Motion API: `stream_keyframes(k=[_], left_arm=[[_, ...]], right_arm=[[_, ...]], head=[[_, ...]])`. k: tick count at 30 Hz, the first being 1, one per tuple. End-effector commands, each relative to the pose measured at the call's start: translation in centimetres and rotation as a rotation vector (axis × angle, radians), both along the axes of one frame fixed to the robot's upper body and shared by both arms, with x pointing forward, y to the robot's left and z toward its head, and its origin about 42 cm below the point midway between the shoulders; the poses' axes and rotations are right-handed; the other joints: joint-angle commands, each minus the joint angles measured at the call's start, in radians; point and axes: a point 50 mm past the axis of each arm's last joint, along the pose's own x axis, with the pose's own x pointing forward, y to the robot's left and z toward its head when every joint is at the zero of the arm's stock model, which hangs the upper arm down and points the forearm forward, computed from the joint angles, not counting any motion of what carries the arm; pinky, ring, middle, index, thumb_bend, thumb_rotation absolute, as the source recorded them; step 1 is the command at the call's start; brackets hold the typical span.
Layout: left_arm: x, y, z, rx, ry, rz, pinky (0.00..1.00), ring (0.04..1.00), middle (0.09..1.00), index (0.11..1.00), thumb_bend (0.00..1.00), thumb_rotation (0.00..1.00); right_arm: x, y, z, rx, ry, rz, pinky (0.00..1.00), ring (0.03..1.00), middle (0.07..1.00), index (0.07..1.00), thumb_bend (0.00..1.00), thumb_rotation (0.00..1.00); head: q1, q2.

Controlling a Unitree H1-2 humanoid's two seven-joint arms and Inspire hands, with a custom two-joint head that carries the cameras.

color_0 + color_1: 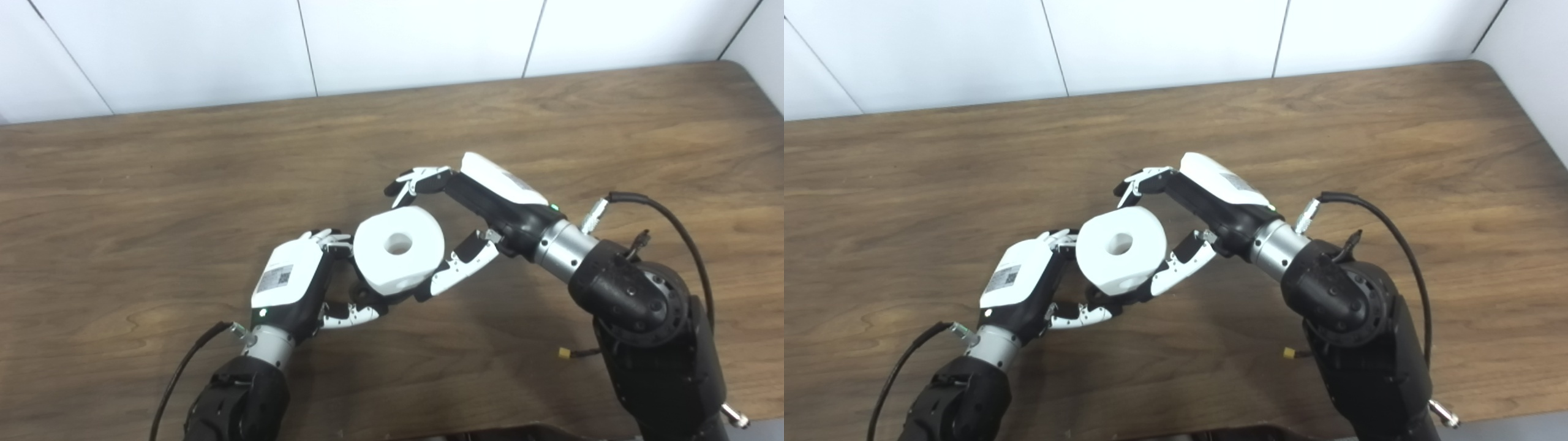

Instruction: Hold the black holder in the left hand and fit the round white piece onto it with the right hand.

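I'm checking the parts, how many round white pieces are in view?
1. The round white piece sits mid-table between the left hand and right hand. Another could be hidden behind it.

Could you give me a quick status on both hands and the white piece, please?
Left hand shut on black holder, mostly hidden. Round white piece sits on it. Right hand part shut, fingers and thumb holding the piece. Nothing else on the table.
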Motion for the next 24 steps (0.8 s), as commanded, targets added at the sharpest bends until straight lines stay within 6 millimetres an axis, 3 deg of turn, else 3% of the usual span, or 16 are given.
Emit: stream_keyframes(k=[1,24], left_arm=[[-0.8,-0.7,-1.2,0.018,0.099,-0.055,0.94,0.883,0.794,0.488,0.51,0.06],[-1.0,-0.3,-1.1,0.013,0.099,-0.058,0.93,0.882,0.793,0.488,0.52,0.06]], right_arm=[[0.2,0.3,0.9,0.007,-0.074,0.005,0.85,0.884,0.794,0.481,0.52,0.14],[0.6,1.5,-1.5,-0.034,-0.049,0.02,0.81,0.877,0.785,0.482,0.52,0.14]], head=[[-0.001,0.0],[-0.011,0.001]])
